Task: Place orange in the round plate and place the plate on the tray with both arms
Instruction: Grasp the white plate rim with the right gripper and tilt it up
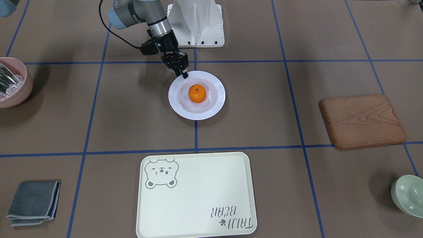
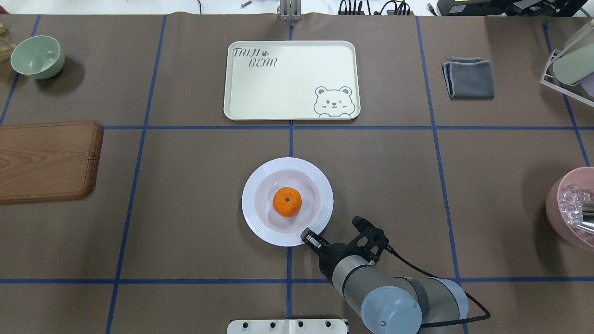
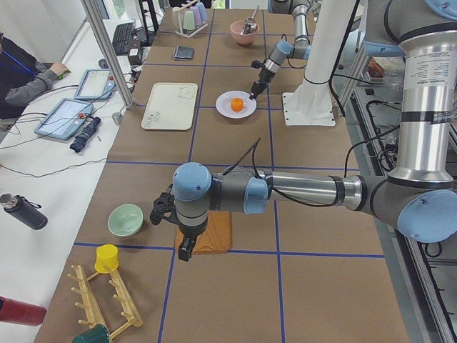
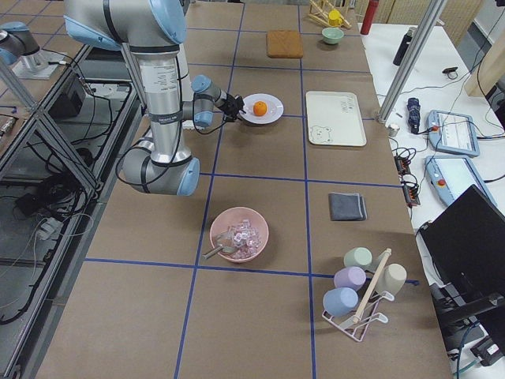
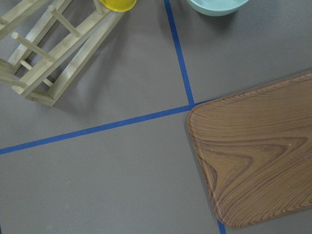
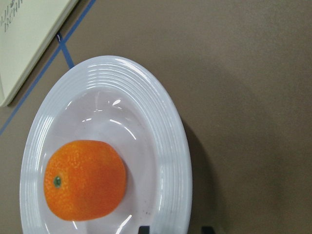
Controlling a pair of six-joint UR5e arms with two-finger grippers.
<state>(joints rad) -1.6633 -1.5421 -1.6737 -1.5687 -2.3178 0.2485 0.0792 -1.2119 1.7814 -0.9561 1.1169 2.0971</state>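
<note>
- One small round orange (image 2: 287,202), bright-skinned with a tiny green stem dot, lay in the well of one round glossy white plate (image 2: 253,185) with a wide ridged rim.
- The plate stood at the middle of the brown table (image 2: 185,208), apart from one large cream-yellow rectangular plastic tray (image 2: 287,83), which lay by the far edge and bore a grey bear drawing and "TAIJI BEAR" lettering.
- Two grey-silver jointed arms were in view.
- The right gripper (image 2: 310,238) sat at the plate's near rim, its black fingers (image 6: 144,230) apart and astride the rim. Only their tips showed in the wrist view.
- The left gripper (image 3: 186,250) hung over bare table beside one brown wooden board (image 2: 46,160) near the table's left edge. I cannot tell whether its jaws were apart or together.
- One pale green bowl (image 2: 37,55), one folded grey cloth (image 2: 469,78) and one pink bowl (image 2: 557,204), the last cut off at the right edge, lay well away.
</note>
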